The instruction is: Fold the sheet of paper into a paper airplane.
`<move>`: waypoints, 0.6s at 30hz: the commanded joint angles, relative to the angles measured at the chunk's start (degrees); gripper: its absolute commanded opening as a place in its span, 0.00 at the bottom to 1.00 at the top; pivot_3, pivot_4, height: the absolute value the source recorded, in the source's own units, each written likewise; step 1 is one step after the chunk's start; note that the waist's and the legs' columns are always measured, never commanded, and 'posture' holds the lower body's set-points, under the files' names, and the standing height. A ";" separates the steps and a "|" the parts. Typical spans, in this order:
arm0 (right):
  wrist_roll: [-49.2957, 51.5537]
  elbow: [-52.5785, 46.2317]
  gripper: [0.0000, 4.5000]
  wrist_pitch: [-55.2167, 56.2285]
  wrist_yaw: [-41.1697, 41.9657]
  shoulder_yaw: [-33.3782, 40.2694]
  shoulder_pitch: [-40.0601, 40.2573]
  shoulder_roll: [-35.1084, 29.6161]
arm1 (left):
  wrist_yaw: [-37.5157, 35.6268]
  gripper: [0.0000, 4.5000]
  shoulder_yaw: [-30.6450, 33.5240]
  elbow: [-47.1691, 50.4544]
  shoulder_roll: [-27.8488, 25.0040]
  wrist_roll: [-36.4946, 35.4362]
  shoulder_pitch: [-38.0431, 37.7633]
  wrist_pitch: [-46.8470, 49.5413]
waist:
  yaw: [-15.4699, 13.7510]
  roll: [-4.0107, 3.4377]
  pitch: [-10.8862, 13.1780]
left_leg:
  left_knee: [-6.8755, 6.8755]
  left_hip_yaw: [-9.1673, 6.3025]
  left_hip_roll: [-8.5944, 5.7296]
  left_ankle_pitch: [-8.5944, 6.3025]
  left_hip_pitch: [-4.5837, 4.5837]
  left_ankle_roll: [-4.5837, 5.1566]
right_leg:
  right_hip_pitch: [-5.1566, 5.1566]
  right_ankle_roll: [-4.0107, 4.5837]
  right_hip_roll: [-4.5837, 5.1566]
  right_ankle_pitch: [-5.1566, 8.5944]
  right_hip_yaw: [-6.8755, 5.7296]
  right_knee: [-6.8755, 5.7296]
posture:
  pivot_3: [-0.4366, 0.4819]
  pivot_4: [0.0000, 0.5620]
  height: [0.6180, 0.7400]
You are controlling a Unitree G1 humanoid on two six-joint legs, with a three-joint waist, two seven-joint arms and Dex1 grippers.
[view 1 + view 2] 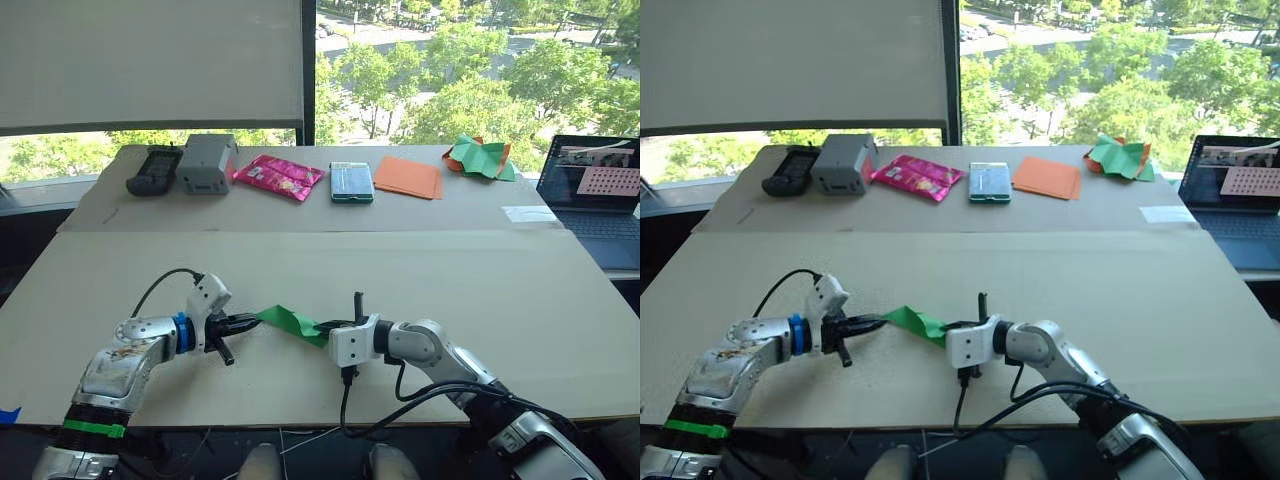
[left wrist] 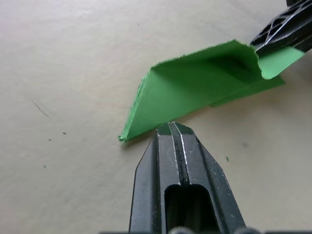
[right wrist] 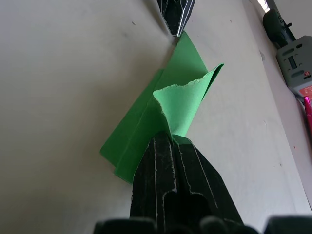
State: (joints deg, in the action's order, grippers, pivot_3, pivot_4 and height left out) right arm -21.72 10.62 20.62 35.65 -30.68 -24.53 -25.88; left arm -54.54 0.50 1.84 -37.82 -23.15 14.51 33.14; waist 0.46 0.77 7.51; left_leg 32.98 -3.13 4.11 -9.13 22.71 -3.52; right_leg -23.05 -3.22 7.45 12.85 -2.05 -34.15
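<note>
We have the sheet of paper (image 1: 291,323) folded and held by the right gripper alone, just above the near part of the table (image 1: 500,290). Our left gripper (image 1: 247,322) has its fingers pressed together at the paper's left tip, not pinching it. Our right gripper (image 1: 325,327) is clamped tight on the curled right end. Far back sit flat orange sheets (image 1: 408,176) and a crumpled green-and-orange bundle (image 1: 481,157).

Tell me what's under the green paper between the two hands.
Bare table under the sheet of paper. The right hand is shut on one end; the left hand is shut at the other edge. Under its folded layers is hidden.
</note>
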 commanded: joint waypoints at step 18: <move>2.28 -4.45 0.00 -7.83 4.47 2.28 1.69 2.12 | -1.76 0.00 -8.37 -1.19 3.39 4.27 7.15 -4.12 | 0.20 0.15 0.08 | -0.03 0.02 -0.01 0.00 -0.43 0.00 | 0.75 0.01 0.00 0.01 0.04 0.03 | 0.48 0.27 0.72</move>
State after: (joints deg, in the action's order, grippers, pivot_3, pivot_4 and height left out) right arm -20.97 7.99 14.39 38.94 -29.32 -23.49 -23.83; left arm -55.81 -8.03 0.39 -33.74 -19.50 21.31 30.53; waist 0.66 0.92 7.59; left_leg 32.95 -3.12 4.10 -9.15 22.28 -3.55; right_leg -22.33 -3.21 7.45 12.86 -2.01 -34.11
